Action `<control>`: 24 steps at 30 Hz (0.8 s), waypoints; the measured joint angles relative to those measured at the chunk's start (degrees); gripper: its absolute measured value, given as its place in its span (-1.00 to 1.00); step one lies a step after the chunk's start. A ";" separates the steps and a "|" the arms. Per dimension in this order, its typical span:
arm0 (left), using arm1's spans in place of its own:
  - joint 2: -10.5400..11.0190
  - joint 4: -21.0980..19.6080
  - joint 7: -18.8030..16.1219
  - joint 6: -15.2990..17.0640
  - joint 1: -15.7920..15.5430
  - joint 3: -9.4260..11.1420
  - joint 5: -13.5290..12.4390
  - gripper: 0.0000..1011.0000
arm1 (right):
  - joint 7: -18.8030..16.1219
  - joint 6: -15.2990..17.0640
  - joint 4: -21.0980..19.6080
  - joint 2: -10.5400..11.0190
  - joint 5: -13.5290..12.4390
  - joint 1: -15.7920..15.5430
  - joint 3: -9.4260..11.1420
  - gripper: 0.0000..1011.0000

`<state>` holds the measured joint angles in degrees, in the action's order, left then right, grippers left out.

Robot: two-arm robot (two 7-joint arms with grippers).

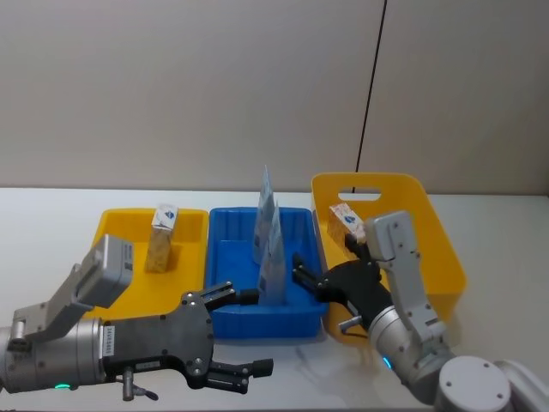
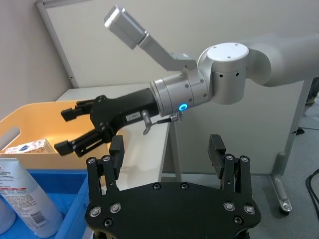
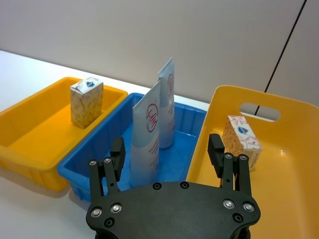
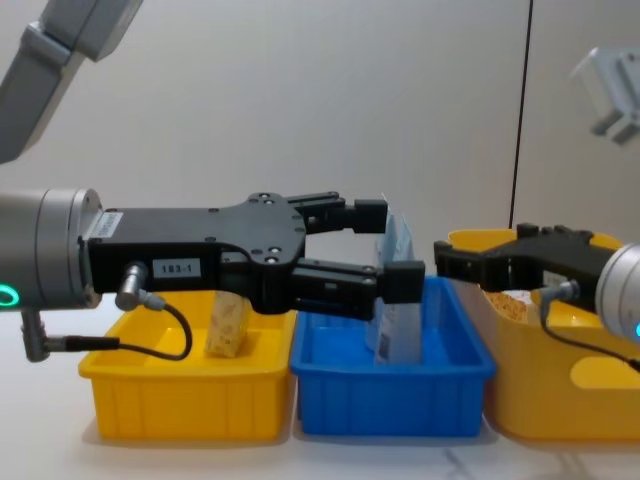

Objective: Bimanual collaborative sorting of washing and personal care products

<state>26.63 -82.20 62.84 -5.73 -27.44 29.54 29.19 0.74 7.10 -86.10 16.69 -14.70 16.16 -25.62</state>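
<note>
pouches [image 1: 271, 253]: two, upright, blue bin [image 1: 257, 324] | packs [image 1: 161, 239]: one in each yellow bin [image 1: 163, 287]

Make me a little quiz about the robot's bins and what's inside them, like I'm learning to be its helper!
1. How many tall slim pale blue-white pouches stand in the blue plastic bin? A) one B) two C) four
2. True or false: the left yellow plastic bin holds one soft white pack with red-orange pattern, and the right yellow plastic bin holds a second such pack.
3. Fill in: the fingers of the left gripper and the right gripper are both ____.
Key: 1 B; 2 true; 3 open.
</note>
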 joint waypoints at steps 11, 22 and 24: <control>0.00 0.00 0.00 0.00 0.00 0.00 0.00 0.98 | -0.05 -2.32 5.15 -2.36 2.27 2.13 -1.49 0.98; 0.00 0.00 0.00 0.00 0.00 0.00 0.00 0.98 | -0.73 -5.00 11.82 -4.98 4.34 5.79 -2.65 0.98; 0.00 0.00 0.00 0.00 0.00 0.00 0.00 0.98 | -0.79 -5.33 12.69 -5.35 4.56 6.31 -2.79 0.98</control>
<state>26.63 -82.20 62.84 -5.73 -27.44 29.54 29.20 -0.05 1.77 -73.41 11.35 -10.14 22.47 -28.40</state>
